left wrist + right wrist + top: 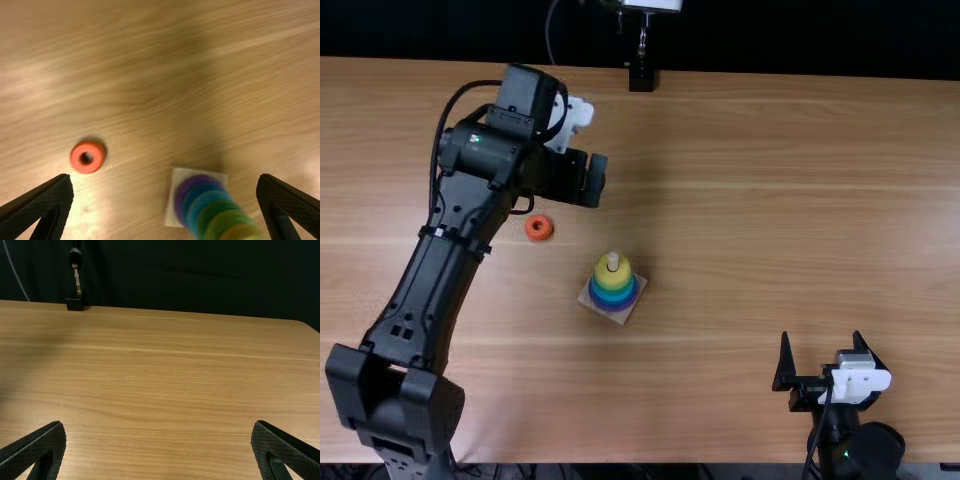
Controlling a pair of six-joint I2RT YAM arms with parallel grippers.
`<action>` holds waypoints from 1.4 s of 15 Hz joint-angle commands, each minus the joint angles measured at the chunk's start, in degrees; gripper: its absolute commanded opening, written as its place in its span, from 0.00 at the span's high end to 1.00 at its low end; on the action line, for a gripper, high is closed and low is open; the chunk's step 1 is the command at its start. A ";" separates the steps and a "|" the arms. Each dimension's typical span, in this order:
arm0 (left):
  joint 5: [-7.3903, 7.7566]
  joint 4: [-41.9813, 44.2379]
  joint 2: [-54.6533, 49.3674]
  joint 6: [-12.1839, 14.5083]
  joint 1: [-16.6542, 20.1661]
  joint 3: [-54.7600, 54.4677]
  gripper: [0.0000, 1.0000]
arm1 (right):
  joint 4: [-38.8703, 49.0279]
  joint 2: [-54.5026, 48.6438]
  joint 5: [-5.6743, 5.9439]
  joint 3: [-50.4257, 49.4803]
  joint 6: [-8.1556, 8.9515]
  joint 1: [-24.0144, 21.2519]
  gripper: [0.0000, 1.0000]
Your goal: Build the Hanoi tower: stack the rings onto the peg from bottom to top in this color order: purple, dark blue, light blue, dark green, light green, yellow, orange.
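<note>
My left gripper hangs over the table beyond the orange ring and the tower. In the left wrist view this gripper is open and holds nothing. The orange ring lies flat on the wood, apart from the tower. On the square wooden base, rings are stacked around the peg: purple lowest, then blues and greens, with the yellow ring uppermost. Near the table's front edge at right, my right gripper stands open; its fingers also frame bare wood in the right wrist view.
At the table's far edge stands a black mount with a metal stem. The left arm stretches over the table's left side. Bare tabletop lies between the tower and the right side.
</note>
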 commanded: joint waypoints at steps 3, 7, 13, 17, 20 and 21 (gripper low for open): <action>-10.94 0.03 -1.15 5.32 2.10 -5.35 0.00 | -4.19 -0.73 0.64 -3.28 -0.14 -0.61 0.00; -18.75 0.24 0.70 15.87 1.93 -8.78 0.00 | -4.19 -0.73 0.64 -3.28 -0.14 -0.61 0.00; -17.06 0.24 6.41 15.76 2.02 -9.22 0.00 | -4.29 -0.73 0.64 -3.28 -0.14 -0.61 0.00; -13.79 0.35 9.92 15.76 2.72 -8.95 0.00 | -4.19 -0.73 0.64 -3.28 -0.14 -0.61 0.00; -12.21 0.45 11.24 15.76 3.16 -8.87 0.00 | -4.19 -0.73 0.64 -3.28 -0.14 -0.61 0.00; -12.21 0.77 12.12 15.87 3.16 -8.87 0.00 | -4.29 -0.73 0.64 -3.28 -0.14 -0.61 0.00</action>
